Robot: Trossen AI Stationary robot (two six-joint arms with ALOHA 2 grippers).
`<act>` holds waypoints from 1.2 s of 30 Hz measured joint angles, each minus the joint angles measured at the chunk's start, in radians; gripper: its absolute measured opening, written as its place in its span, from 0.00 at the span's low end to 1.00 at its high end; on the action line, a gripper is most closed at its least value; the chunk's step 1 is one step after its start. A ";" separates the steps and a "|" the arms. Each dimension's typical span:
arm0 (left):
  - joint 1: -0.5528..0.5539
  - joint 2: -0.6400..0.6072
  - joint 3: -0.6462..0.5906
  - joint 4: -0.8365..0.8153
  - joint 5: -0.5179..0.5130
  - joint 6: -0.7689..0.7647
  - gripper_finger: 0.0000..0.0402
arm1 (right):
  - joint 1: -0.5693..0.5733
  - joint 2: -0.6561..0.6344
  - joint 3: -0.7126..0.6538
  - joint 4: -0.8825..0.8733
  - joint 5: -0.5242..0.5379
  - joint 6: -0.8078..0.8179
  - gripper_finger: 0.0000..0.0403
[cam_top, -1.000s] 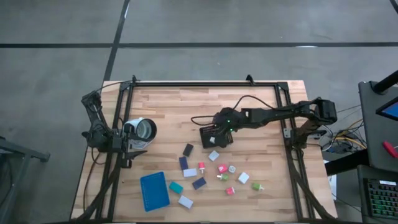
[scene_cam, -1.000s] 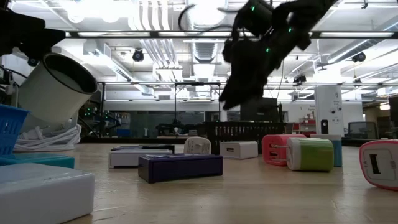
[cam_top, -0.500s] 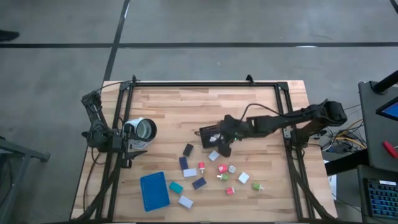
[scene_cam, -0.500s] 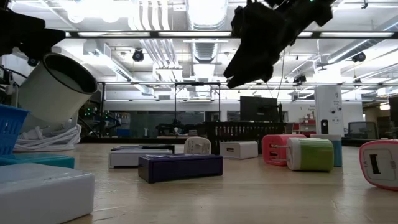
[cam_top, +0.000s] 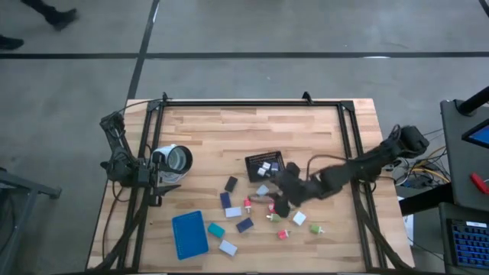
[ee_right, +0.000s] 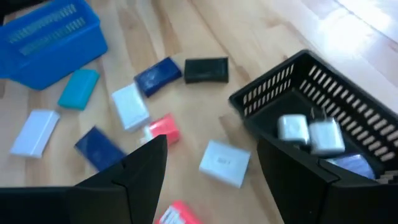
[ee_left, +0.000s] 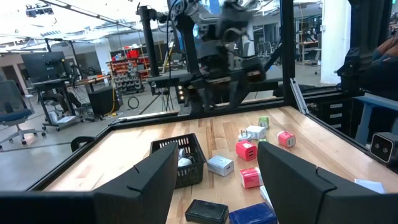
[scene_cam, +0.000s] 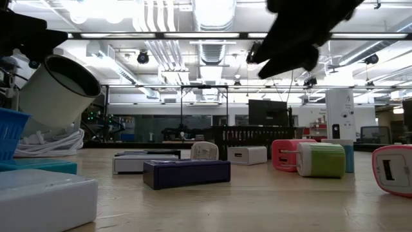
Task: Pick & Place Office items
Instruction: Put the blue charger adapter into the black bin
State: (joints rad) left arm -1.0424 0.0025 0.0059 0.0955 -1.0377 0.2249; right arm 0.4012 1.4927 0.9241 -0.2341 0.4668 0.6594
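Note:
The office items lie scattered on the wooden table: a white cube (ee_right: 224,163), pink pieces (cam_top: 247,204), navy blocks (cam_top: 244,224), a black block (cam_top: 231,183), a teal block (cam_top: 216,229), and green (cam_top: 314,228) and white (cam_top: 299,218) pieces. Two white pieces (ee_right: 309,134) rest inside the black mesh basket (cam_top: 265,166). My right gripper (cam_top: 279,204) hovers open above the scattered pieces, just on the near side of the basket, with nothing between its fingers (ee_right: 140,171). My left gripper (cam_top: 162,183) waits at the table's left edge, open and empty (ee_left: 217,155).
A blue tray (cam_top: 189,234) stands at the near left. A white cylinder (cam_top: 174,159) sits by the left arm. A black frame rail (cam_top: 244,103) runs round the table. Bare wood lies along the far side.
My right gripper has swung from above the black basket toward the table's near edge and a little to the right, staying high and open. It now hangs over the scattered pieces. The items on the table have not moved.

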 joint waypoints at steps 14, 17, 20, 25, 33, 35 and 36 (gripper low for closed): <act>0.000 0.000 0.000 0.000 0.000 0.000 0.56 | 0.303 0.001 -0.124 -0.020 0.267 0.269 0.61; 0.000 0.000 0.000 0.000 0.000 0.000 0.56 | 0.333 0.001 -0.150 -0.018 0.271 0.324 0.61; 0.000 0.000 0.000 0.000 0.000 0.000 0.56 | 0.353 0.001 -0.154 -0.014 0.271 0.328 0.61; 0.000 0.000 0.000 0.000 0.000 0.000 0.56 | 0.373 0.023 -0.154 -0.013 0.270 0.325 0.61; 0.000 0.000 0.000 0.000 0.000 0.000 0.56 | 0.380 0.144 -0.155 -0.014 0.270 0.298 0.61; 0.000 0.000 0.000 0.000 0.000 0.000 0.56 | 0.380 0.163 -0.155 -0.014 0.270 0.300 0.61; 0.000 0.000 0.000 0.000 0.000 0.000 0.56 | 0.380 0.171 -0.155 -0.013 0.270 0.305 0.61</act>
State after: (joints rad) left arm -1.0424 0.0025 0.0059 0.0955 -1.0378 0.2249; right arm 0.7815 1.6638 0.7692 -0.2468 0.7370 0.9647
